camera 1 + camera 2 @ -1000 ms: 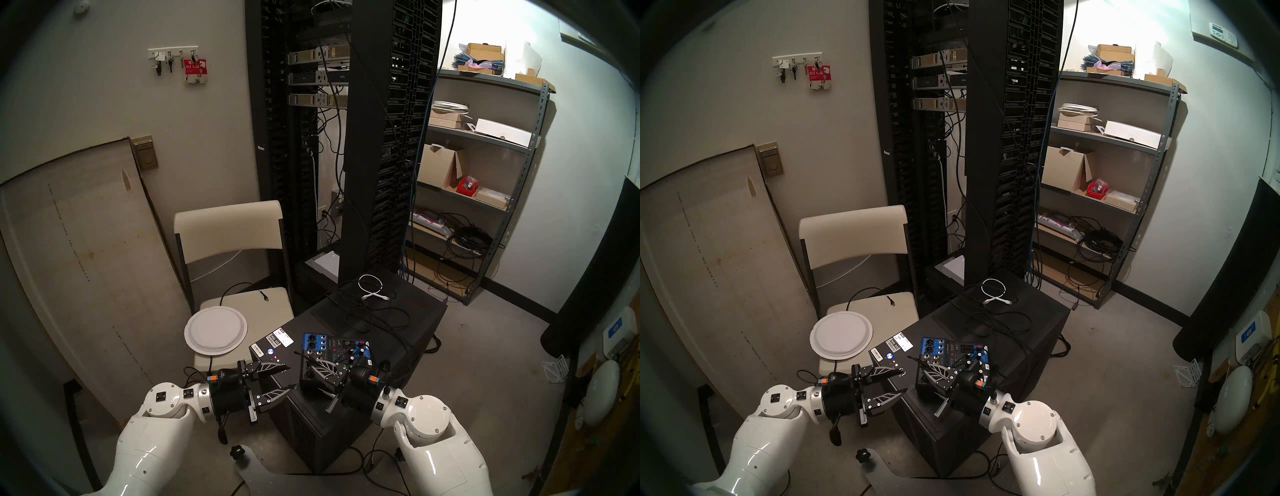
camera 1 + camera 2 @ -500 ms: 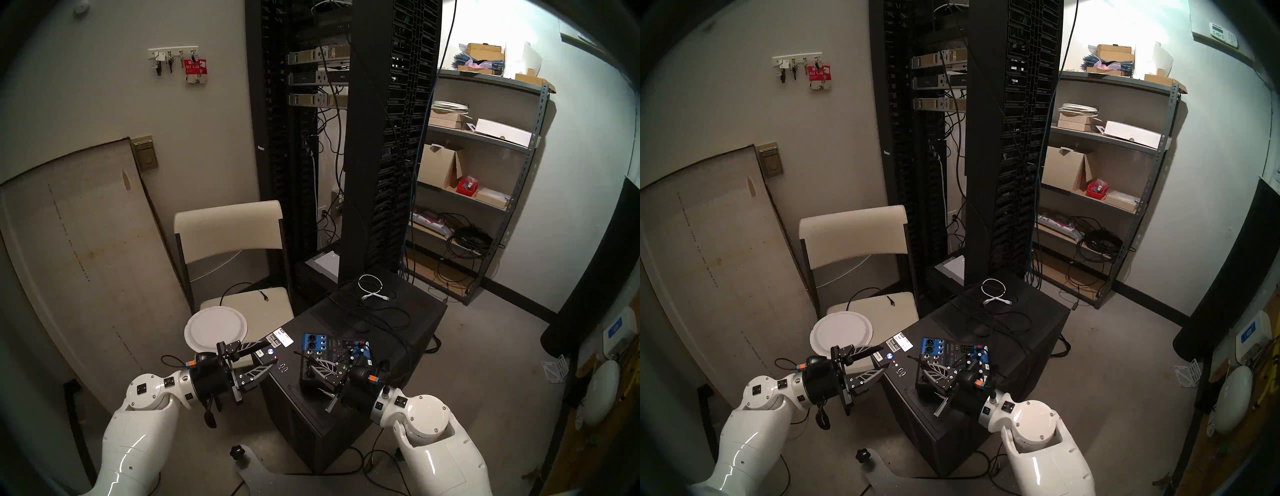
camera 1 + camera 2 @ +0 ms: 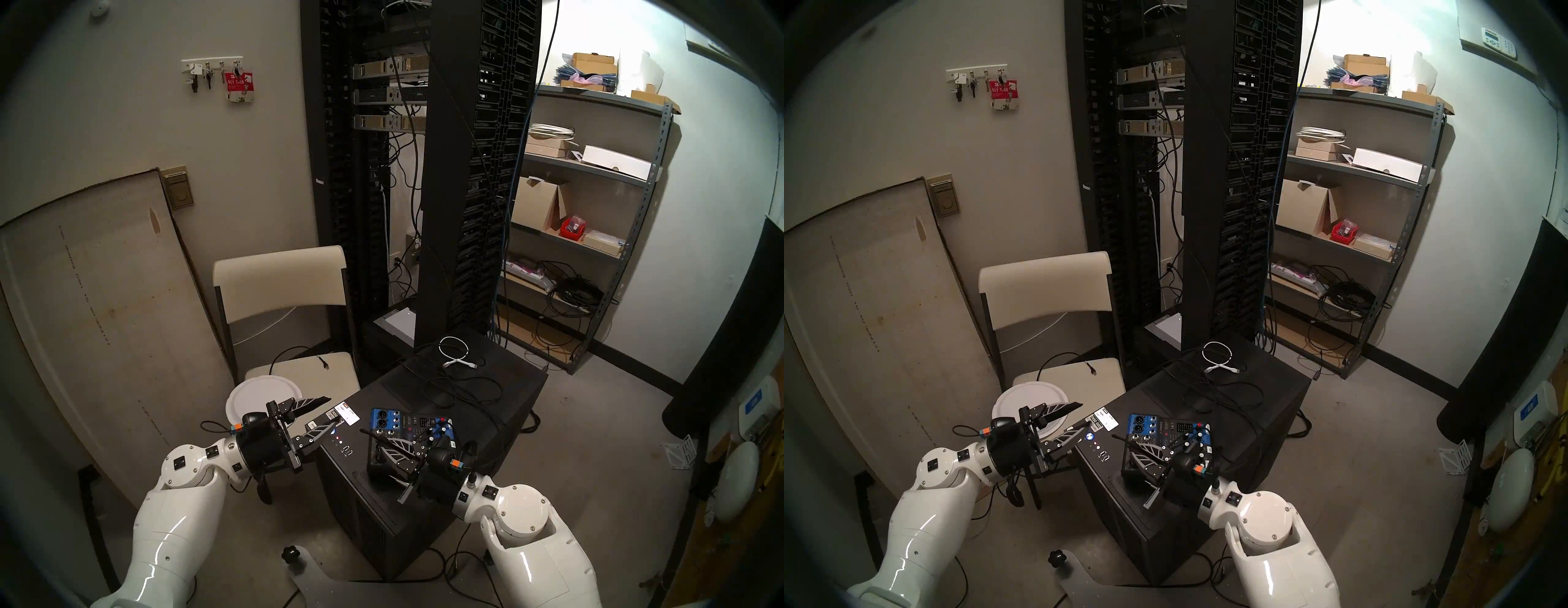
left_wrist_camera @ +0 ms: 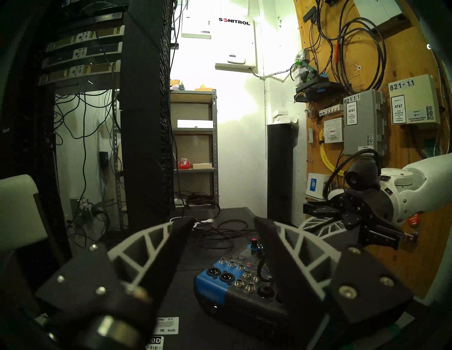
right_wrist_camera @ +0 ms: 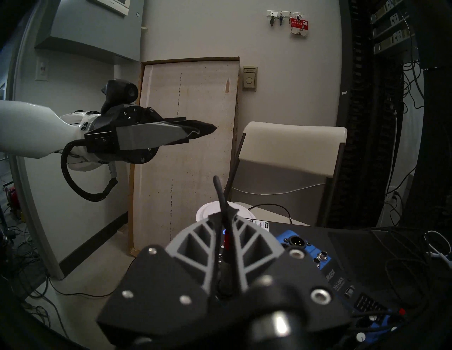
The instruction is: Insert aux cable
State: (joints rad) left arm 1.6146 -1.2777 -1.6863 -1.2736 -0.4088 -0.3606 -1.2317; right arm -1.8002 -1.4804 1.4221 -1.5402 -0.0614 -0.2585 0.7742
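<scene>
My left gripper (image 3: 327, 412) has swung up and away toward the left of the head view. A second ago it hung just beside the small blue-and-black mixer (image 3: 407, 424); now its spread, empty fingers sit raised by the stickered corner of the black computer case. My right gripper (image 5: 223, 216) has not budged, low and centre in the frame, over the mixer's near end.

As I read it, the left hand's part is over and the socket panel stands clear. The plugging-in now falls to the right hand alone.

The aux cable (image 5: 221, 195) is pinched between my right fingers. In the right wrist view its thin black stem pokes past the fingertips toward the upper middle of the frame. The red collar (image 5: 226, 240) glows in the slit between the fingers. The metal tip is hidden toward the palm, so I cannot tell which way it points. The mixer rests on the black computer case (image 3: 373, 496).
</scene>
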